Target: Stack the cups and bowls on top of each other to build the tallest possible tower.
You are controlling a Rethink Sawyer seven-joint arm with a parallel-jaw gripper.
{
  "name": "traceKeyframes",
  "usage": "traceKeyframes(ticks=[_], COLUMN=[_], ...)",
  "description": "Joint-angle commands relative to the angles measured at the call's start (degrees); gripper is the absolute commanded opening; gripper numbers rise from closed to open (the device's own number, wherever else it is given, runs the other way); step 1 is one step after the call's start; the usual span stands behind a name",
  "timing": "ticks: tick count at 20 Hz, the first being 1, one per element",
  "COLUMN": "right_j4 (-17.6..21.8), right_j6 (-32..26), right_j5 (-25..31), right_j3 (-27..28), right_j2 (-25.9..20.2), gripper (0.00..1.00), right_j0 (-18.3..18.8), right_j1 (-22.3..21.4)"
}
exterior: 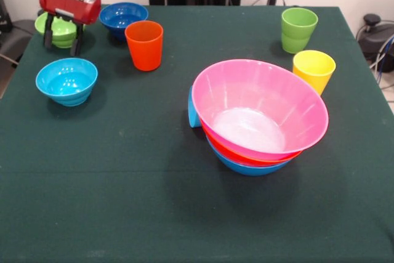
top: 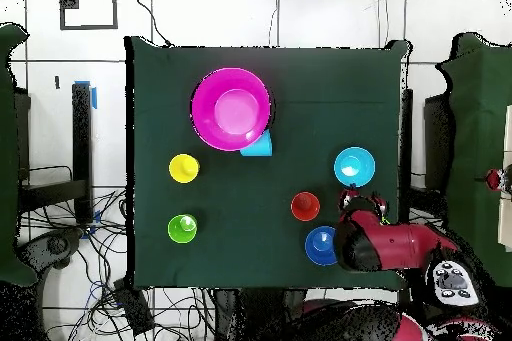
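Note:
The tower stands right of centre: the pink bowl [exterior: 258,112] [top: 231,108] on the orange bowl [exterior: 246,157] on the blue bowl [exterior: 252,167]. The light blue cup [exterior: 193,110] [top: 258,145] lies against the tower's side. The orange cup [exterior: 144,45], green cup [exterior: 298,29] and yellow cup [exterior: 314,69] stand upright and apart. The small light blue bowl [exterior: 66,81] and dark blue bowl [exterior: 123,20] sit at the left. My gripper [exterior: 62,40] [top: 361,200] is open, its fingers between the light blue bowl and the small green bowl [exterior: 61,29] at the far left corner. The arm hides that bowl in the overhead view.
The dark green table [exterior: 123,201] ends close beside the green bowl. The dark blue bowl and the orange cup stand just right of my gripper in the front view. Cables and equipment lie beyond the table's edges.

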State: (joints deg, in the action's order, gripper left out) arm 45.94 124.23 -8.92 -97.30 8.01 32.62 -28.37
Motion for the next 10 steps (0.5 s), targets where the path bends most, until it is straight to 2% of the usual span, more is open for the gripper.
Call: traceKeyframes(ticks=[1, 3, 8, 10], right_j4=[0.89, 0.98, 2.67, 4.53], right_j6=[1.38, 1.22, 2.15, 3.05], right_j5=[-8.27, -9.53, -8.55, -6.41], right_j3=[4.17, 5.11, 5.29, 4.34], right_j2=[-2.42, -2.65, -5.16, -8.54], gripper=[1.00, 1.00, 1.00, 1.00], right_j0=[-3.68, -3.32, -1.35, 1.18], right_j1=[5.05, 6.42, 7.14, 6.55])
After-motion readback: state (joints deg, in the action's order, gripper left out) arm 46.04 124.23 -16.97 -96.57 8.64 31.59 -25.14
